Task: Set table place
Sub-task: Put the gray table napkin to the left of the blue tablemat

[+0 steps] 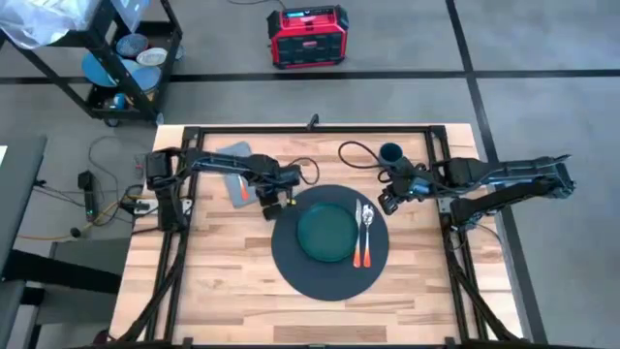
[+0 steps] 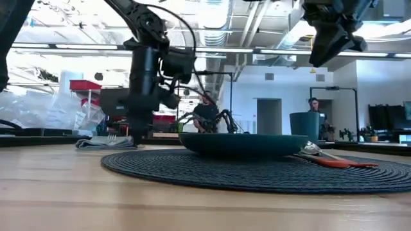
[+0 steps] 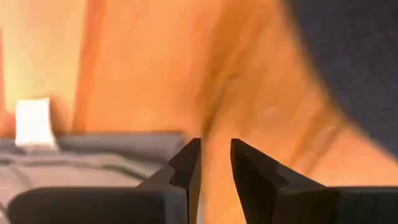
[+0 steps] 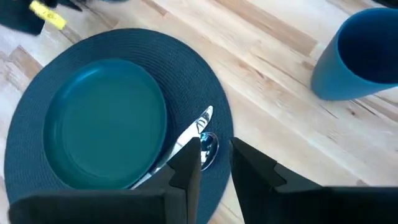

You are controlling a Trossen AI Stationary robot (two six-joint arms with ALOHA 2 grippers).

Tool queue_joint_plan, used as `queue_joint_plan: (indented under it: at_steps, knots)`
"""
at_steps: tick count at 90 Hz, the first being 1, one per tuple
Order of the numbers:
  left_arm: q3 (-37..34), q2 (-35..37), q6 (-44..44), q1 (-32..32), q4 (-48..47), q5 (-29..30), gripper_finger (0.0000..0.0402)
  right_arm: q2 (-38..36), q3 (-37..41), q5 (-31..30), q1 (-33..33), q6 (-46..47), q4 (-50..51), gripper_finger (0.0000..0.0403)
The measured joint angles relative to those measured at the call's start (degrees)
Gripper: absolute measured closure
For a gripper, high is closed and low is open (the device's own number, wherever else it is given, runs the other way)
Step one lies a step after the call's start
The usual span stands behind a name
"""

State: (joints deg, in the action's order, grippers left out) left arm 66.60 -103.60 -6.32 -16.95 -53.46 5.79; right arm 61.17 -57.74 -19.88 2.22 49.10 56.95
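From above I have the table [image 1: 223,281] in full view, and the place [image 1: 291,267], a round dark grey mat, lies at its middle, a little toward the right. The green plate [image 1: 325,233] sits on the mat, and just right of the plate, also on the mat, lie a spoon [image 1: 367,215] and an orange-handled piece of cutlery [image 1: 358,254] side by side. My left gripper [image 1: 274,205] is down low over bare wood just off the mat's far-left edge; its wrist camera shows the two fingers [image 3: 188,168] nearly together with only a narrow gap and nothing between them, so I read it as closed and empty. Left of that gripper a grey folded napkin [image 1: 235,155] lies on the wood, and the low view shows a fork [image 2: 110,138] resting on it. My right gripper [image 1: 387,204] hangs above the table just right of the mat's far-right edge, well clear of the surface in the low view; its fingers [image 4: 189,162] also stand close together with a slim gap, holding nothing. A blue cup [image 1: 390,153] stands upright on the wood at the far side, just beyond the right gripper.
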Motion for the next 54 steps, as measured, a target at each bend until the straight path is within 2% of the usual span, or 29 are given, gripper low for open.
queue_joint_plan:
  at_steps: [8,16,37,46,54]
  knots:
    - [-0.90,4.14,-2.97,-1.96,0.88,-4.94,0.0294,0.00,0.00,-0.10,0.00,0.39,0.09,0.0330]
    - [-3.54,11.84,-6.45,-2.78,6.54,-7.71,0.0265,0.00,0.00,-1.24,0.00,0.39,0.09,0.0330]
    - [-20.98,31.53,-16.21,-4.40,15.00,-5.84,0.0206,0.00,0.39,-6.39,0.00,-0.26,-0.67,0.0330]
    - [-26.83,35.01,-16.86,-3.64,21.88,-6.22,0.0187,0.04,1.93,-7.63,-0.02,-1.84,-1.99,0.0330]
    - [-28.23,35.11,-15.01,-3.44,23.85,-3.96,0.0176,-0.02,3.61,-7.65,-0.17,-2.45,-4.26,0.0330]
